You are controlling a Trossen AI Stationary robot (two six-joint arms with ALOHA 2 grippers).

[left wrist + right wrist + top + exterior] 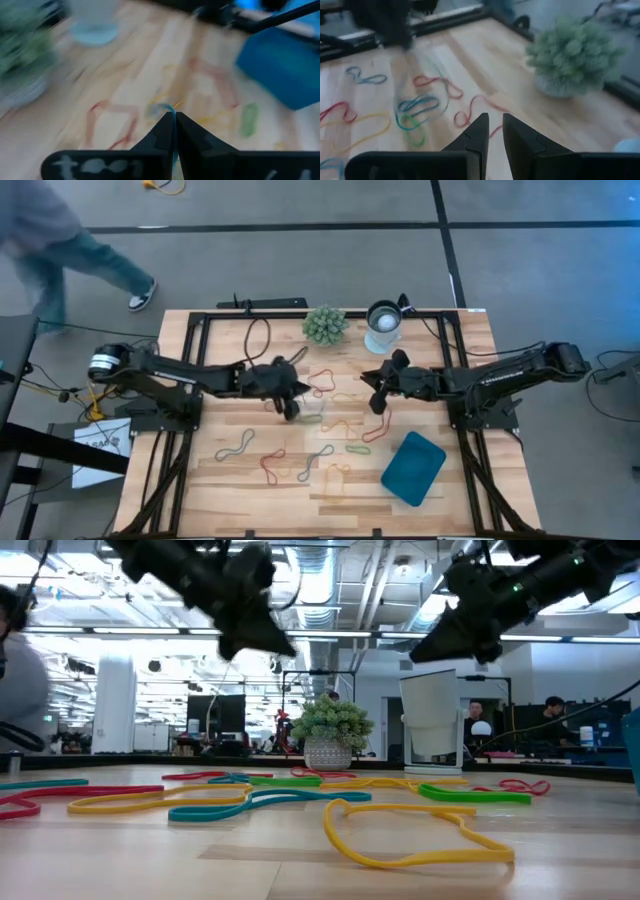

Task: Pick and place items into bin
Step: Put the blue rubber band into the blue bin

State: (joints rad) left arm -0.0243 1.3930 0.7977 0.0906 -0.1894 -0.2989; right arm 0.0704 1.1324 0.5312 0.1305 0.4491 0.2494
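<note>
Teal bin (413,467) holding nothing, rubber bands (330,458) strewn on table (230,480), left jaws pinching blue band (167,108), right jaws narrow

Teal-blue bin (413,467), pale striped wood table (215,480), red, yellow, green and blue bands (250,802), spiky green plant (325,324), white-and-metal cup (384,321), dark arms (190,372), grey floor (560,270)

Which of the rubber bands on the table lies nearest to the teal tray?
The red band, just off the teal tray's upper-left corner in the high view. The green, yellow and blue bands lie farther left.
</note>
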